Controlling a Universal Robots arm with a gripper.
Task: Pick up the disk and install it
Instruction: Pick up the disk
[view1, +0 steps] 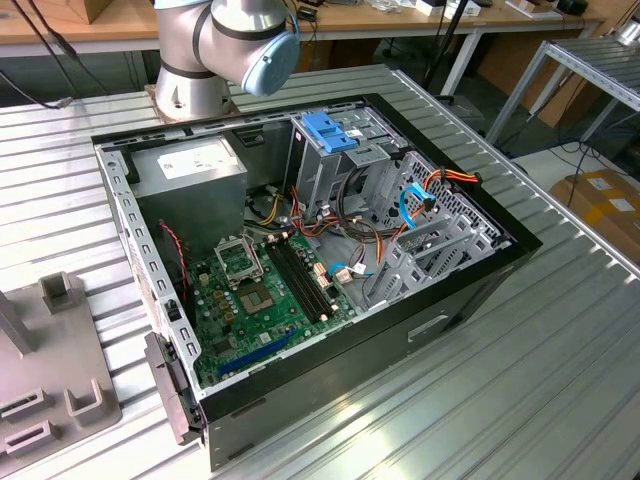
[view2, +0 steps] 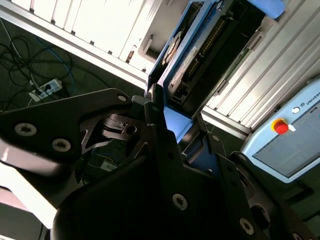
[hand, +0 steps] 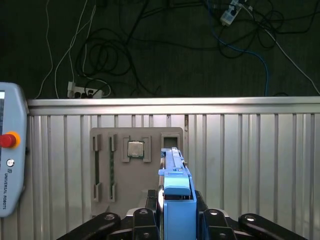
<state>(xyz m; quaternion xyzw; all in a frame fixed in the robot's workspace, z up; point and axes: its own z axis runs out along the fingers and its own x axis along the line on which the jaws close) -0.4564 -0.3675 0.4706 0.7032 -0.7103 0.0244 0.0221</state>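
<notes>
The disk (hand: 176, 192) sits edge-on between the black fingers (hand: 145, 222) of my gripper (hand: 177, 217), which is shut on it. Its blue plastic carrier frame faces the first wrist camera. In the second wrist view the disk (view2: 186, 57) stretches away from the gripper, showing its blue frame and a printed label. I hold it in the air over the ribbed metal table (hand: 250, 160). The open computer case (view1: 480, 290) lies on the table in the exterior view, with its metal drive cage and blue latch (view1: 330, 130) at the far side.
A grey parts holder (hand: 127, 170) with a chip in one pocket lies on the table below the disk. A teach pendant (view2: 295, 135) rests nearby. Inside the case are the power-supply box (view1: 195, 165), the green motherboard (view1: 260, 290) and loose cables. Cords cover the floor past the table's edge.
</notes>
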